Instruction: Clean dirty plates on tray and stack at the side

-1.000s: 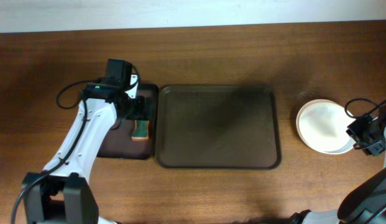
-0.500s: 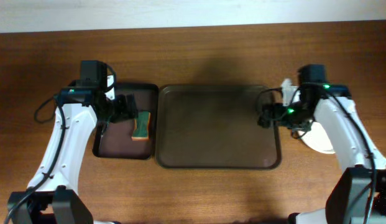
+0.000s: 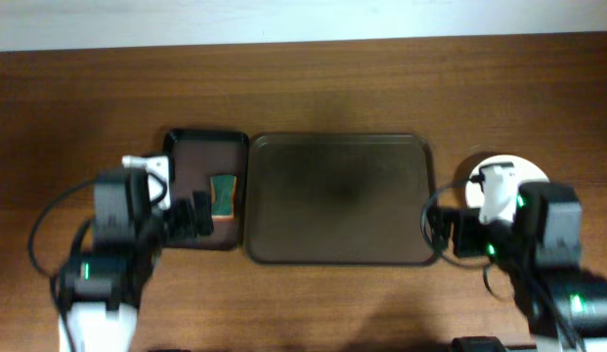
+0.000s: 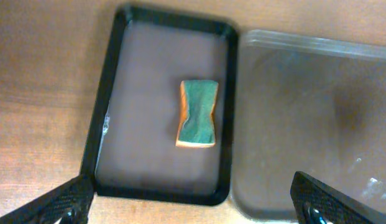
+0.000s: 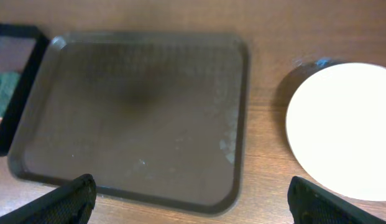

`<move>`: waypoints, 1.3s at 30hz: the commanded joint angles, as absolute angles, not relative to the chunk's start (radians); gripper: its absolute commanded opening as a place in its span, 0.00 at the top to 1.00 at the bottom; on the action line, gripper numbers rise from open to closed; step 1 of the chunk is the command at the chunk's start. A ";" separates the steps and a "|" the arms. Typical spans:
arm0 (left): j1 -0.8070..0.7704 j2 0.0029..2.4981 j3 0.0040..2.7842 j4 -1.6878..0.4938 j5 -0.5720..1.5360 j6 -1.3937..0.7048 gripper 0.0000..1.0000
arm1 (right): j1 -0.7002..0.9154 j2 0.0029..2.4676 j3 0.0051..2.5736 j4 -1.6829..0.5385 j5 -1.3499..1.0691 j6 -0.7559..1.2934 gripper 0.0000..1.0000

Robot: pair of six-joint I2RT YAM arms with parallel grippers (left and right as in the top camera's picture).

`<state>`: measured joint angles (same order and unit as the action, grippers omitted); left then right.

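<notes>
Plates [image 5: 345, 127]: a white disc on the table [image 3: 88, 98], right of the tray [image 5: 137, 112] and apart from its rim. Overhead, the near part is hidden by the right arm [image 3: 552, 235]. In the right wrist view the disc's right edge is cut off. Only 1 plain white face shows, and the rim is too blurred to count layers, so can't tell how many are stacked. Tray: 1, dark brown, mid-table, bare floor showing w/ faint pale specks toward its right side. On its left, touching or just beside (can't tell which), is 1 smaller black-rimmed tray [image 4: 101, 124] w/ 1 green-and-orange sponge [image 4: 197, 113] lying flat, right of its centre. Left gripper [image 4: 193, 190] hangs over the near rim of the small tray, fingers spread fully apart, gripping nothing. Only the 2 dark tips show, at the picture's bottom corners. Right gripper [image 5: 191, 186] is over the tray's near-right part, likewise wide apart & empty, 2 tips only, rest cut off.
</notes>
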<state>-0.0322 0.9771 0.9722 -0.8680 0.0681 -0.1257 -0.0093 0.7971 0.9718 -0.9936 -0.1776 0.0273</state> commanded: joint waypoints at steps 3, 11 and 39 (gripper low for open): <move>-0.037 0.675 0.870 -0.850 0.083 -0.096 0.00 | -0.007 0.622 0.953 -1.007 -0.142 0.034 0.01; -0.037 0.622 0.870 -0.850 0.083 -0.096 0.00 | -0.007 0.620 0.953 -1.007 -0.142 0.034 0.01; -0.037 0.622 0.870 -0.850 0.083 -0.096 0.01 | 0.018 0.003 0.107 0.035 -0.076 -0.015 0.01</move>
